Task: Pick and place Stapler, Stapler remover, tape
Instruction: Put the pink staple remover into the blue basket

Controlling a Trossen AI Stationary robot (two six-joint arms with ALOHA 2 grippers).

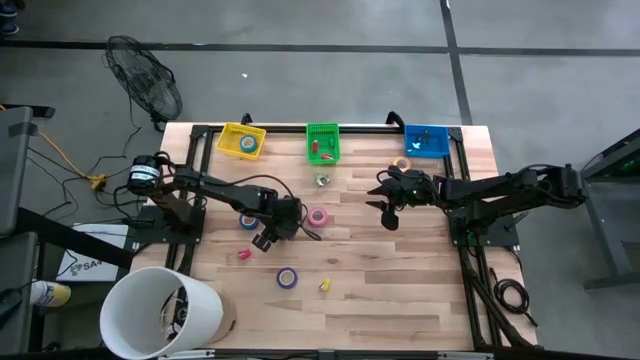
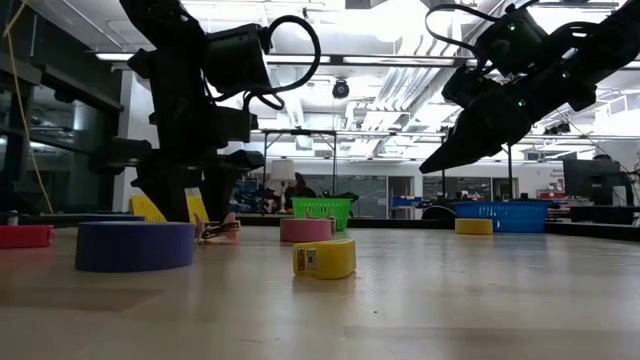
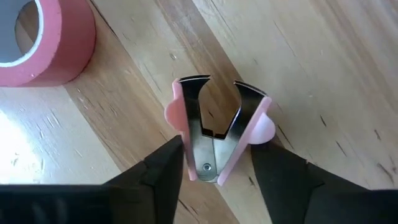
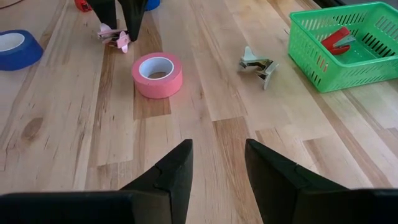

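A pink stapler remover (image 3: pixel 214 130) lies on the wood between the fingers of my left gripper (image 1: pixel 283 226), which points down at it left of mid-table. Pink tape (image 1: pixel 317 215) lies just right of it, blue tape (image 1: pixel 248 220) to its left, purple tape (image 1: pixel 287 277) nearer, and yellow tape (image 1: pixel 402 163) by the blue basket. A red stapler (image 4: pixel 339 38) lies in the green basket. A silver stapler remover (image 4: pixel 258 62) rests on the table in front of that basket. My right gripper (image 4: pixel 217 149) is open in the air over the table's right half, touching nothing. My left gripper is closing on the pink stapler remover at its hinge end (image 3: pixel 208 163), one finger (image 3: pixel 168 168) on each pink side. The fingers come from above, pointing down. The remover's metal claws (image 3: pixel 194 84) stand open beyond the fingertips, and it lies on the table (image 2: pixel 220 229).
Yellow (image 1: pixel 242 140), green (image 1: pixel 322 142) and blue (image 1: pixel 427 140) baskets stand along the far edge. A small red piece (image 1: pixel 243 255) and a small yellow piece (image 1: pixel 325 285) lie toward the near side. A white bucket (image 1: pixel 160 312) stands at the near left corner.
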